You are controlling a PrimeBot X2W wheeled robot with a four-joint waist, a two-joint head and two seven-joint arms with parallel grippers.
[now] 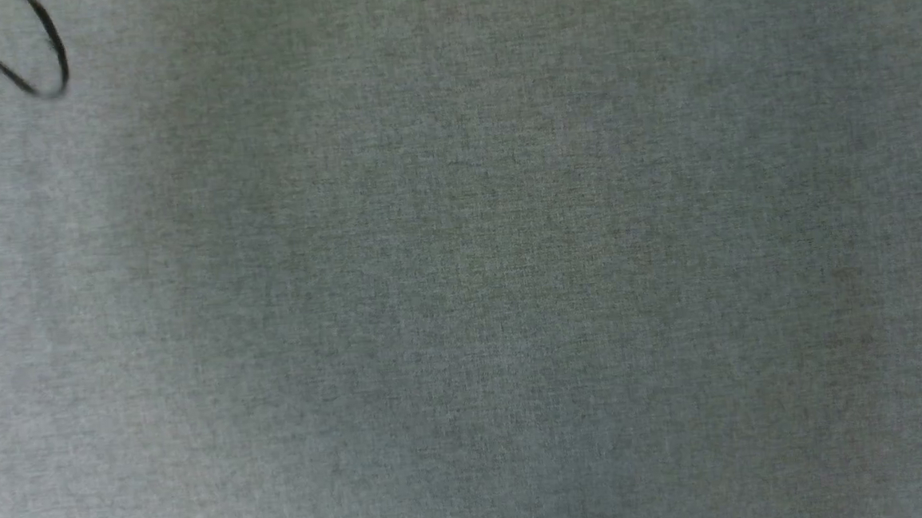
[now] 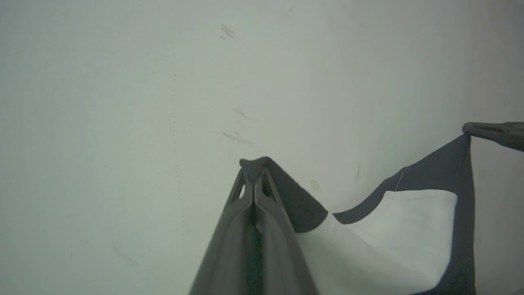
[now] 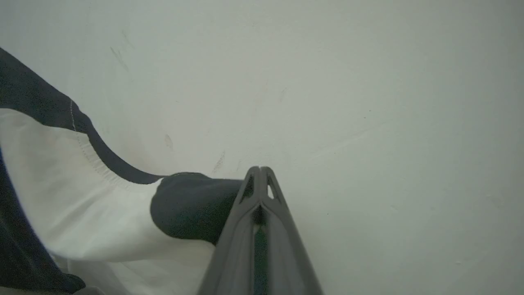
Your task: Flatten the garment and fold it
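Garment (image 2: 401, 229), just one, white-bodied with a black neckband and black shoulders, sags before a pale scuffed surface (image 2: 123, 102), strung between my two pincers, my left pincer (image 2: 254, 177) pinched tight on one black shoulder edge and my right pincer (image 3: 260, 171) likewise on the other.

Grey cloth (image 1: 511, 288); black loop (image 1: 63, 63); scuffed pale surface (image 2: 123, 123).
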